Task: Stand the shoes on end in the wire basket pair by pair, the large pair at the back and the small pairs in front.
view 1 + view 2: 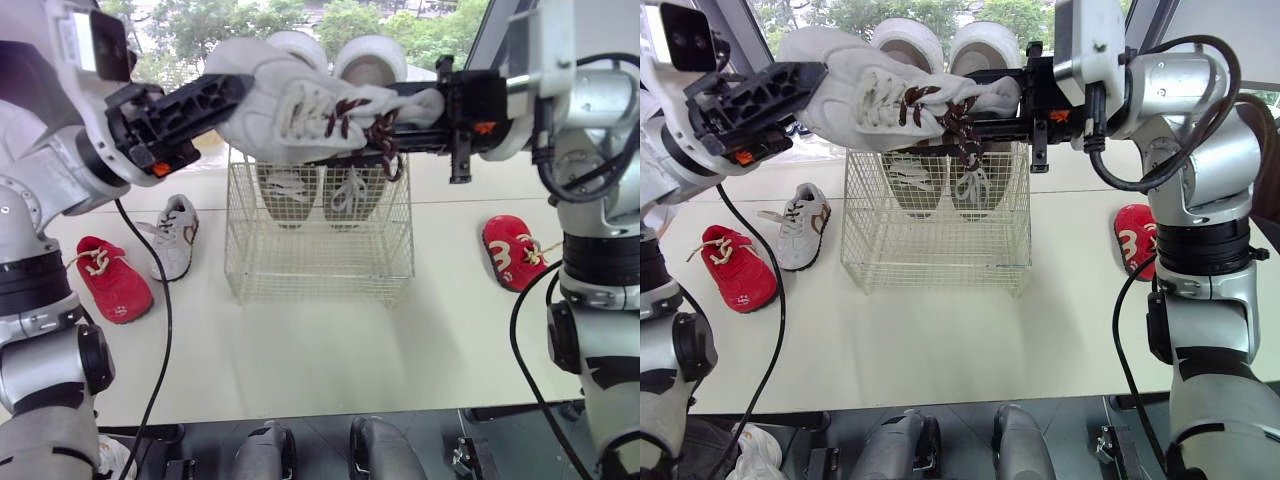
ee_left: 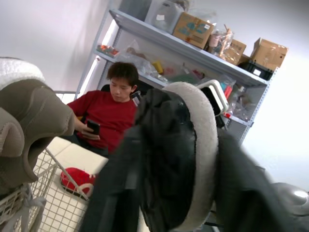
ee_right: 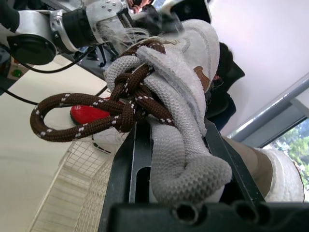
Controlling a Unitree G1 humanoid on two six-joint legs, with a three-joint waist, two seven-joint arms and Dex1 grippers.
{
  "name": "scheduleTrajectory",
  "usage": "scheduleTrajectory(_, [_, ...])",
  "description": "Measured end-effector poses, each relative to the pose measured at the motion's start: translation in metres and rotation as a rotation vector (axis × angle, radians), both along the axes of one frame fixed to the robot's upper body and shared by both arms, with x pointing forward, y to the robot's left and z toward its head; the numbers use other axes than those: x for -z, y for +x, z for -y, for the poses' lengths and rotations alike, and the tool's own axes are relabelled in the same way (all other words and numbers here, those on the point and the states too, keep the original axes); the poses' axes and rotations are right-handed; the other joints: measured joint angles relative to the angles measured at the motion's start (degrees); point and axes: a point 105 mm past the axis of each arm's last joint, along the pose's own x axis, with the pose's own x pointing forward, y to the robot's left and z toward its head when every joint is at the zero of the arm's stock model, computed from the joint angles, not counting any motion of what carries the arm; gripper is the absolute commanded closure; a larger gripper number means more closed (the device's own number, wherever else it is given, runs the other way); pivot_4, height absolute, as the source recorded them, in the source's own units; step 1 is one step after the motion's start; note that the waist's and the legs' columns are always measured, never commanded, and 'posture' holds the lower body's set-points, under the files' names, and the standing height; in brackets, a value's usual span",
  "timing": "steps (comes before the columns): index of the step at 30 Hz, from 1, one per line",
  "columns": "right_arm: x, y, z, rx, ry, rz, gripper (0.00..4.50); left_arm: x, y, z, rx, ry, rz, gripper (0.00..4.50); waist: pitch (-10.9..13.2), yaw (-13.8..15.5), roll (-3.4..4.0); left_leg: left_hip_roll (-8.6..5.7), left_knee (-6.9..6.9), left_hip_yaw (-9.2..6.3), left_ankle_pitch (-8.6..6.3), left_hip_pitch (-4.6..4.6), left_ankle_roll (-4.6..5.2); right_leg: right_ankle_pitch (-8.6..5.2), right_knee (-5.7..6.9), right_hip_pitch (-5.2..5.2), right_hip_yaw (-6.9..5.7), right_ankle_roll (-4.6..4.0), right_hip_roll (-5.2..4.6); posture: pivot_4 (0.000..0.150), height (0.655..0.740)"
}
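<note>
I see large pair [image 1: 318,190] at wire basket [image 1: 320,285] back. Left gripper [image 1: 205,100], apparently, and right gripper [image 1: 408,122] clamp white sneaker [image 1: 300,110]. Three small shoes [image 1: 175,240] wait near bench [image 1: 320,350] side edges.

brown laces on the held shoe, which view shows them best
Right wrist view: the laces are close up, knot and loop plain against the white shoe. Both eye views show them small, dangling from the shoe above the basket.

cream table [image 1: 300,350], leafy window [image 1: 425,30], cluttered grey shelving [image 2: 193,50]
</note>
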Motion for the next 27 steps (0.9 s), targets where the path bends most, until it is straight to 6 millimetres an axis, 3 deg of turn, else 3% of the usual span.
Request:
scheduleTrajectory(3, [0.001,0.000,0.000,0.009,-0.002,0.004,3.87,0.001,0.002,0.001,-0.010,0.000,-0.007,4.23,0.0,0.1,0.00,0.00,0.00,0.00,0.00,0.00,0.00,0.00,0.00,0.00,0.00,0.00,-0.01,0.150,0.7400])
scheduleTrajectory(8, [0.001,0.001,0.004,0.046,-0.012,0.015,1.60,0.006,0.006,0.000,-0.044,-0.050,-0.037,4.23,0.0,0.1,0.00,0.00,0.00,-0.02,0.00,0.00,0.00,0.00,0.00,0.00,0.01,0.00,-0.03,0.150,0.7400])
scheduleTrajectory(11, [0.001,0.012,0.020,0.138,0.106,-0.078,0.09,0.004,0.006,-0.007,-0.097,-0.180,-0.038,4.23,0.0,0.1,-0.06,-0.01,0.02,-0.04,0.00,0.03,-0.01,0.00,0.04,0.06,0.00,-0.01,-0.09,0.150,0.7400])
scheduleTrajectory(14, [-0.001,0.026,0.048,0.241,0.368,-0.239,0.03,0.005,0.007,-0.019,-0.191,-0.362,-0.044,4.23,0.0,0.3,-0.13,-0.03,0.05,-0.06,0.01,0.04,-0.02,0.04,0.03,0.11,0.00,-0.04,-0.14,0.150,0.7400])
scheduleTrajectory(17, [-0.006,0.030,0.061,0.197,0.744,-0.460,0.03,0.006,0.011,-0.013,-0.251,-0.542,-0.071,4.23,-0.1,0.6,-0.18,-0.03,0.08,-0.09,0.02,0.02,-0.04,0.08,0.01,0.12,-0.02,-0.11,-0.11,0.150,0.7400])
scheduleTrajectory(20, [-0.007,0.026,0.055,0.091,0.940,-0.624,0.03,0.000,0.011,-0.009,-0.279,-0.643,-0.071,4.23,-0.1,0.8,-0.15,-0.02,0.05,-0.06,0.02,0.06,-0.03,0.09,0.02,0.11,-0.03,-0.12,-0.06,0.150,0.7400])
scheduleTrajectory(23, [-0.009,0.023,0.037,-0.108,1.145,-0.822,0.03,-0.002,0.017,-0.003,-0.271,-0.756,-0.102,4.23,-0.1,0.8,-0.16,0.02,0.04,-0.06,-0.04,0.06,0.09,0.09,0.02,0.11,-0.04,-0.12,0.06,0.150,0.7400])
scheduleTrajectory(27, [-0.008,0.021,0.009,-0.216,1.185,-0.981,0.03,0.000,0.023,0.013,-0.248,-0.758,-0.130,4.23,-0.1,1.2,-0.16,0.01,0.05,-0.08,-0.15,0.00,0.31,0.09,-0.03,0.10,-0.05,-0.12,0.09,0.150,0.7400])
